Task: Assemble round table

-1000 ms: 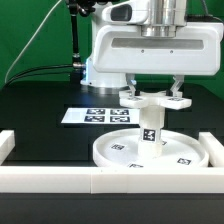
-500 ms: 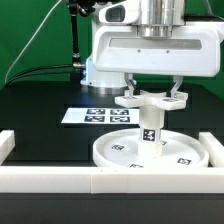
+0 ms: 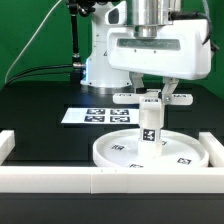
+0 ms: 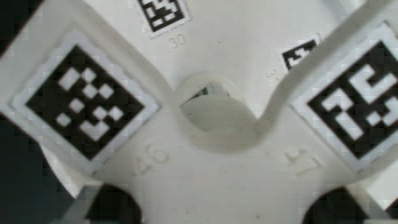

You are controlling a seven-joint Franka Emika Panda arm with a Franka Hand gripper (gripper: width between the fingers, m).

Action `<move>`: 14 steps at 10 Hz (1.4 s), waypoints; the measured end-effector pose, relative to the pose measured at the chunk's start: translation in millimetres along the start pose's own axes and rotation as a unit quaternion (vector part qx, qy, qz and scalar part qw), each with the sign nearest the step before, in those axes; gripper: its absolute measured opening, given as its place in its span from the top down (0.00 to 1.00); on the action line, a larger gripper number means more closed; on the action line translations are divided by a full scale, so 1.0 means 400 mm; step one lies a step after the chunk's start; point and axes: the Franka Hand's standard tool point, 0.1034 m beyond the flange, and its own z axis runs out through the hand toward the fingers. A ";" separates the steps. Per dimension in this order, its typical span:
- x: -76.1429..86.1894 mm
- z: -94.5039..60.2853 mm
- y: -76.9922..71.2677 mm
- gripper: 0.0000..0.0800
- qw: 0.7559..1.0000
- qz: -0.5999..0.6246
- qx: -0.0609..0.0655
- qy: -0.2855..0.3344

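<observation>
Claw (image 3: 153,96), right of centre in the exterior view, holds the small flat white cross-shaped base (image 3: 150,98) atop the short white cylindrical leg (image 3: 150,124) upright on the large white rimmed round disc (image 3: 112,152), suggesting base alignment.

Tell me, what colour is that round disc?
White, with black-and-white square tags; the disc shows best in the exterior view.

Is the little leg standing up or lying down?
Standing up. The leg rises straight from the middle of the disc, with the cross base on top.
</observation>
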 end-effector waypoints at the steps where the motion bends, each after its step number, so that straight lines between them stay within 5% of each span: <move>1: -0.002 0.000 -0.002 0.45 0.998 0.060 0.002 0.001; 8: 0.003 0.002 -0.013 0.45 0.951 0.308 -0.006 0.004; 10: 0.002 -0.002 -0.013 0.23 0.960 0.281 -0.006 0.001; 14: 0.001 -0.071 -0.027 0.19 0.965 0.262 0.007 -0.018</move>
